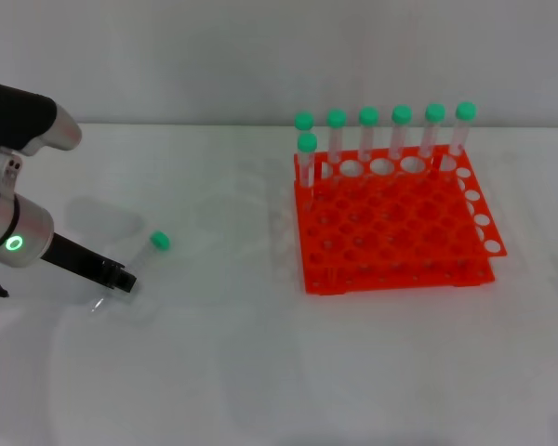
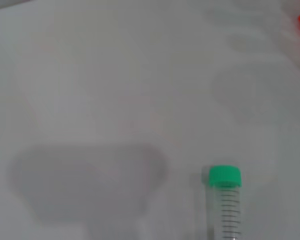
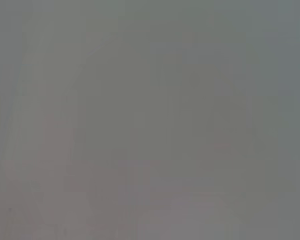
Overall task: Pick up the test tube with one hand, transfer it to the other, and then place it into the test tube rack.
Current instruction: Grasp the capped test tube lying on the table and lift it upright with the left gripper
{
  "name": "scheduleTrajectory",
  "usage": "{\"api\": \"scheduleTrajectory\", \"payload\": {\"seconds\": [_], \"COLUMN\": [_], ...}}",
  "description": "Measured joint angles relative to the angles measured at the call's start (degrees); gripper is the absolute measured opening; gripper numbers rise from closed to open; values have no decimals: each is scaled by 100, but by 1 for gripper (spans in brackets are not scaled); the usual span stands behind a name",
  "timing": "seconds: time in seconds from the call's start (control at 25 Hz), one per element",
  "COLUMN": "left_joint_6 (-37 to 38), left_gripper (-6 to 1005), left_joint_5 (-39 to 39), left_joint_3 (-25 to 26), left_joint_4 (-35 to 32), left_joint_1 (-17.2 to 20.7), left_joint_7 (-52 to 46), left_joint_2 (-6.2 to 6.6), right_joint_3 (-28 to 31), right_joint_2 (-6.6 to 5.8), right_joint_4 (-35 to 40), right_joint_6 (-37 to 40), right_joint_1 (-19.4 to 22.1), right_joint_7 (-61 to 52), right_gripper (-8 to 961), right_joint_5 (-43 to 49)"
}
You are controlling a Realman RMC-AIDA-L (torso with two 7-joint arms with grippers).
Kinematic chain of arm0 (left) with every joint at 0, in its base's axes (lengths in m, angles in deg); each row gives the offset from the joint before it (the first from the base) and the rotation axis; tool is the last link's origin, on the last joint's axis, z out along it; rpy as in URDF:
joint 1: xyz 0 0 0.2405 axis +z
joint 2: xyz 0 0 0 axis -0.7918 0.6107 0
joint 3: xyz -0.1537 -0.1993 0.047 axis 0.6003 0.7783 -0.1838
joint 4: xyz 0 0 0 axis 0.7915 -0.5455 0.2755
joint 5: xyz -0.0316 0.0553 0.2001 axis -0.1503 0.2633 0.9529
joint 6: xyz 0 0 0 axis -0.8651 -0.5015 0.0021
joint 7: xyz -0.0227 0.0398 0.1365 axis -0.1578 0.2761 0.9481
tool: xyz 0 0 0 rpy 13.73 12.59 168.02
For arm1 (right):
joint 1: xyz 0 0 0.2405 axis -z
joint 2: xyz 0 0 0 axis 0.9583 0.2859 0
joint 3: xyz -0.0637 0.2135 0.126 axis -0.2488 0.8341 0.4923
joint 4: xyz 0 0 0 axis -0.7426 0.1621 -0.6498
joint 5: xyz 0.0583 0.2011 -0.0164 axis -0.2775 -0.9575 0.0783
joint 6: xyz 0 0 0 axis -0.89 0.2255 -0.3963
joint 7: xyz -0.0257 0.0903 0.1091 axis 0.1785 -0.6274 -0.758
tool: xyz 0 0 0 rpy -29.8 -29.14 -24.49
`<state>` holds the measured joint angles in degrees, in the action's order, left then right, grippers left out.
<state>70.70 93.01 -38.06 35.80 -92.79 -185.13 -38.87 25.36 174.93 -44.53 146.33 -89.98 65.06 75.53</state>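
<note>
Tube (image 1: 147, 255) lay flat on tabletop (image 1: 260, 372), left tool (image 1: 121, 277) at its tapered end, grip state unclear. Best centred mid-barrel before closing, rack (image 1: 391, 223) well apart.

Clear smooth plastic tube (image 2: 224, 210) with ribbed green cap; glossy orange plastic rack (image 1: 395, 228); matt white surface (image 1: 260, 372).

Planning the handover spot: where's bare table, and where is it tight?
Bare table runs between the left gripper and the test tube rack, and all along the near edge. Tight spots: around the lying test tube at the left gripper, and the rack's tube-filled back row.
</note>
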Motion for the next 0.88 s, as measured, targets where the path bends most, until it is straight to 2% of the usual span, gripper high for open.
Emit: {"api": "scheduleTrajectory", "payload": {"seconds": [0.2, 0.4, 0.48, 0.64, 0.76, 0.84, 0.88], "left_joint_6": [-143, -143, -143, -140, -139, -171, -184], "left_gripper": [384, 355, 194, 194, 193, 193, 193], "left_joint_5": [114, 156, 155, 63, -265, -1275, -1467], "left_joint_3": [-14, 0, 2, 2, -5, -16, -16], "left_joint_4": [272, 181, 52, -339, -596, -909, -942], "left_joint_1": [-130, -156, -136, -15, 118, 404, 455], "left_joint_7": [-30, -65, -106, -105, 11, 548, 677], "left_joint_2": [32, 17, 15, -42, -63, -71, -71], "right_joint_3": [0, 0, 0, -28, -116, -275, -386], "right_joint_2": [0, 7, 8, 10, 9, 9, 7], "right_joint_4": [3, -1, -1, -1, 9, 58, 110], "right_joint_6": [-42, -57, -57, -57, -57, -52, -40], "right_joint_1": [-14, -27, -30, -42, -72, -87, -87], "right_joint_7": [0, -5, -12, -31, -88, -272, -416], "right_gripper": [849, 849, 849, 849, 850, 850, 850], "right_joint_5": [0, 0, 0, 12, 54, 66, 68]}}
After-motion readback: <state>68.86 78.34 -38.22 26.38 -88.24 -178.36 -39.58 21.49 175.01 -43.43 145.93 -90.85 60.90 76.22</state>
